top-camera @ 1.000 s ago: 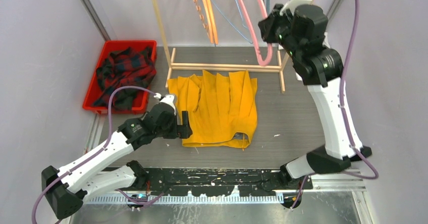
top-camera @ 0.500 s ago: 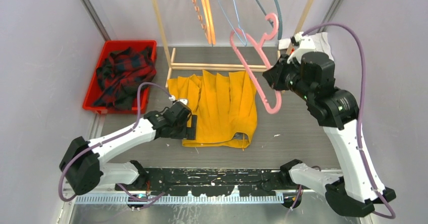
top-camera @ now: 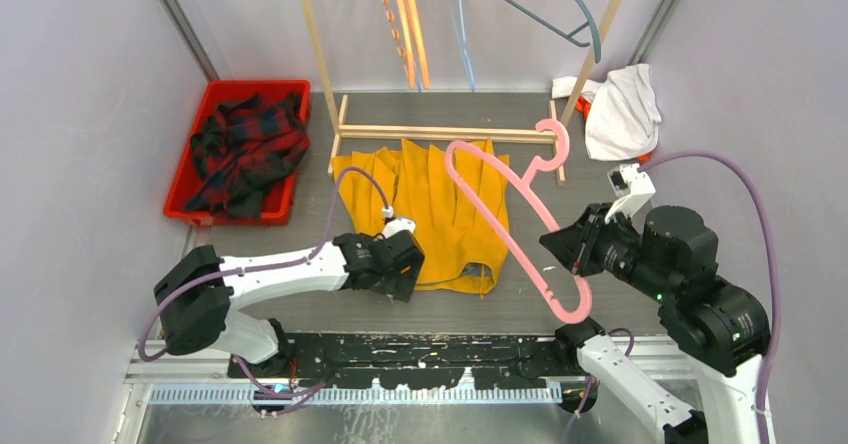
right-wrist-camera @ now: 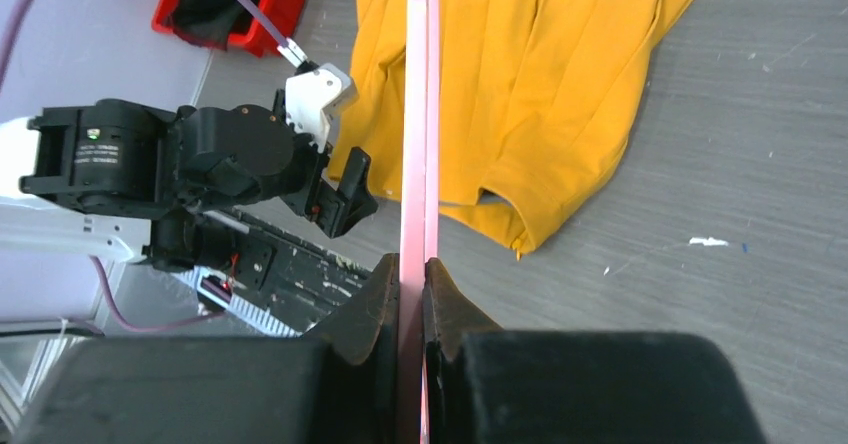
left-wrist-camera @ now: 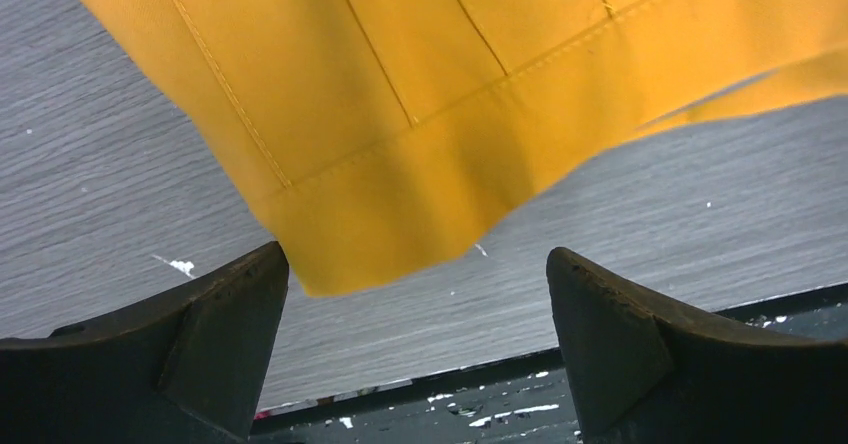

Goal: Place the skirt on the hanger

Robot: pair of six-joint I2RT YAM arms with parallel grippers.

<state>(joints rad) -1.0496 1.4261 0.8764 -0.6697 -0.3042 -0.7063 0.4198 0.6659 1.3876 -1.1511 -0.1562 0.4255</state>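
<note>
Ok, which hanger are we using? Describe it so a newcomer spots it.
Start at the wooden rack at the back of the table, with the yellow skirt spread in front of it. The hanger slants across the skirt's right edge, clamped in the right gripper. It is the only pink one; the other hangers, orange, blue and grey, hang up on the rack.

Overhead view; wrist close-ups (skirt (top-camera: 430, 214) shared)

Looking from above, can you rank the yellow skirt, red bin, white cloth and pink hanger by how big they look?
1. yellow skirt
2. red bin, somewhat smaller
3. white cloth
Unranked: pink hanger, held up nearer the camera, so its size misleads.
</note>
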